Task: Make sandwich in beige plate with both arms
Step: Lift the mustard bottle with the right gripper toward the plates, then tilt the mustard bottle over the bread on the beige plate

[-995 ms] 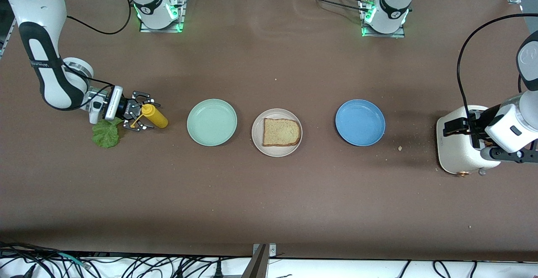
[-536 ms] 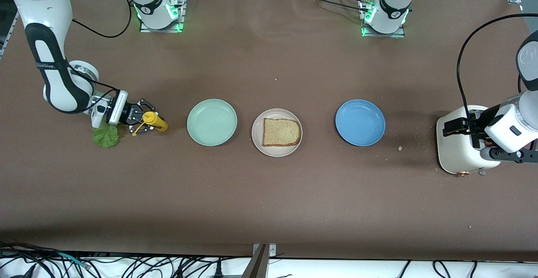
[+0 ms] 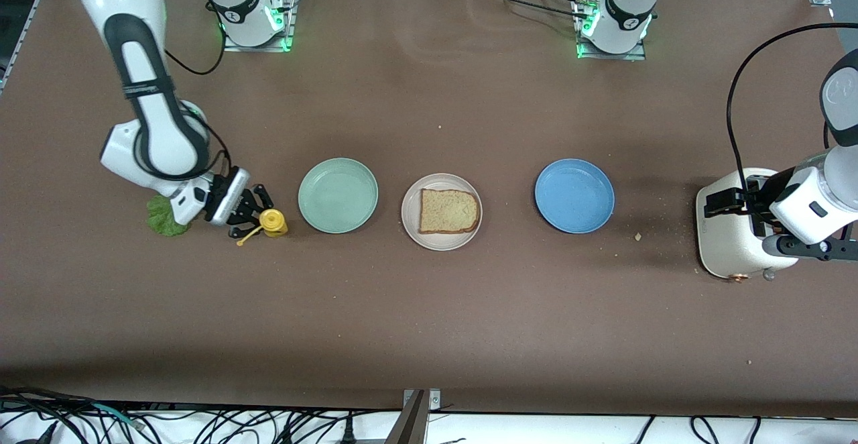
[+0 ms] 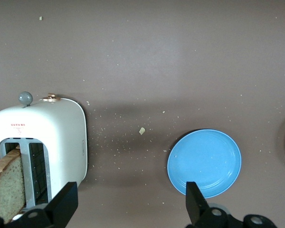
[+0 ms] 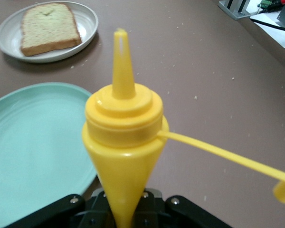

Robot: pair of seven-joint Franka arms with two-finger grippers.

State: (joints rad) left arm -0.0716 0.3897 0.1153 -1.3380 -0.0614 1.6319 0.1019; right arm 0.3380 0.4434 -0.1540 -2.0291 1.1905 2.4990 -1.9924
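The beige plate (image 3: 410, 226) lies mid-table with one brown bread slice (image 3: 449, 210) on it; both also show in the right wrist view, plate (image 5: 85, 19) and slice (image 5: 48, 21). A green lettuce leaf (image 3: 159, 219) lies toward the right arm's end, partly hidden under the wrist. My right gripper (image 3: 251, 214) is shut on a yellow squeeze bottle (image 3: 273, 223), nozzle up and cap dangling on its strap (image 5: 123, 137). My left gripper (image 3: 727, 204) hangs open over the white toaster (image 4: 42, 133), where a second bread slice (image 4: 7, 190) stands in a slot.
A mint green plate (image 3: 338, 195) lies between the bottle and the beige plate. A blue plate (image 3: 574, 196) lies between the beige plate and the toaster (image 3: 727, 249). Crumbs are scattered on the brown table near the toaster.
My right gripper closed on the yellow bottle, raised it from lying flat and carried it toward the mint green plate. The left arm barely moved.
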